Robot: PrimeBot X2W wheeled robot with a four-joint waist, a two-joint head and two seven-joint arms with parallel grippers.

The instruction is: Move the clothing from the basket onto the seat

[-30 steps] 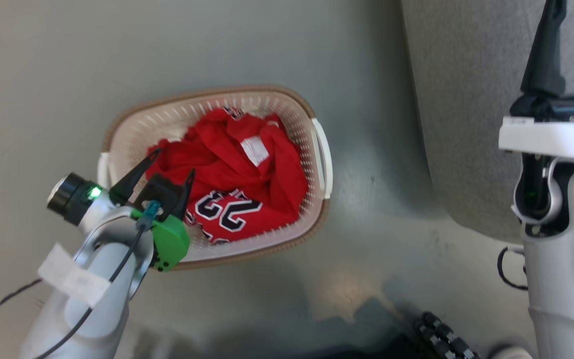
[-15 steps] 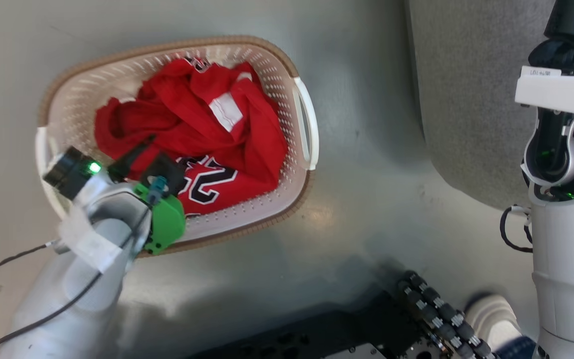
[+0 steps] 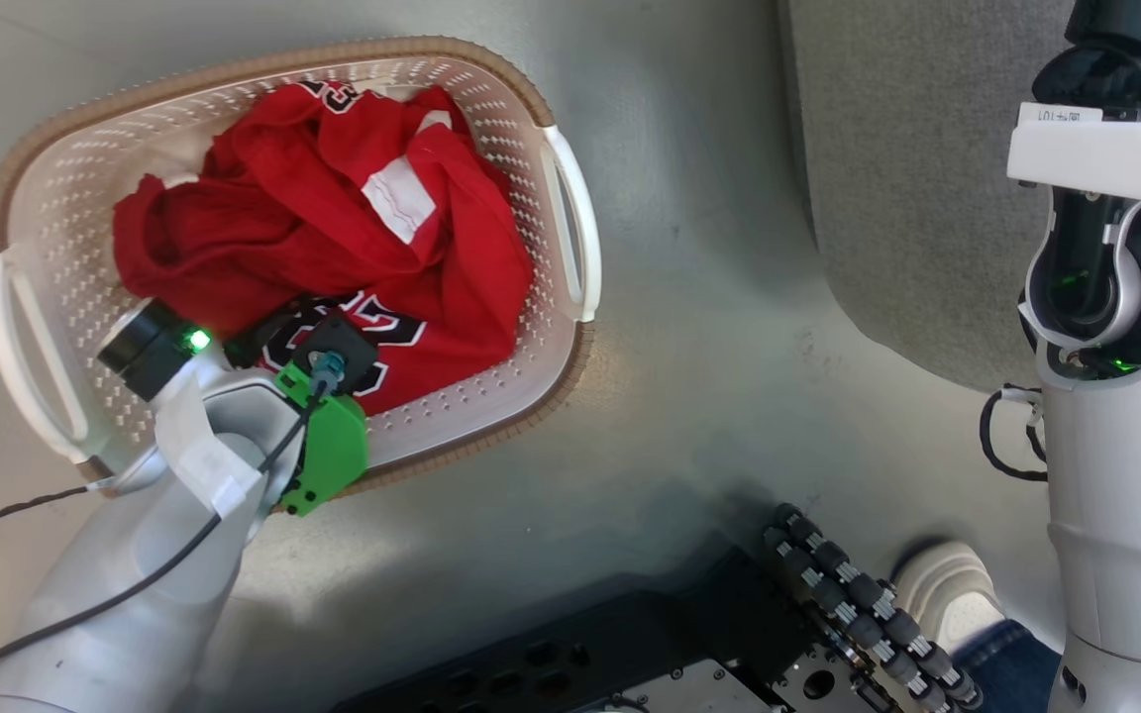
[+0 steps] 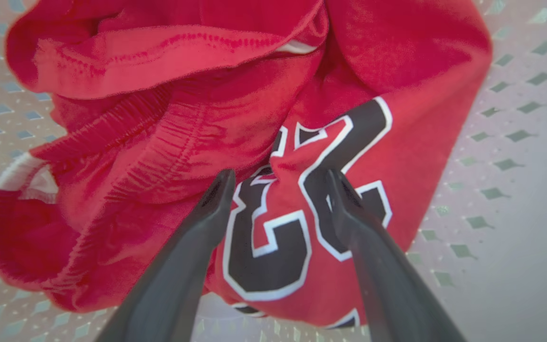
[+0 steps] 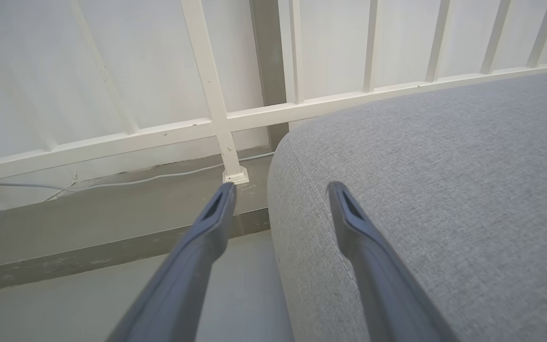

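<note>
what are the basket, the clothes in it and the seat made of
Basket: looks like moulded plastic, cream and smooth, its walls punched with small holes; its brown rim looks woven or textured. Clothing: soft red fabric, matte, creased, with stitched hems, probably a knit. Seat: grey woven upholstery, matte, with visible weave and a stitched seam.

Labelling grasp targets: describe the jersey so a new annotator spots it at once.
Left of the grey seat, a cream basket with a brown rim stands on the floor, holding a red heap. The jersey lies at the heap's robot-side edge, under the open left gripper. It alone bears black numerals outlined in white; the garment beside it has none.
</note>
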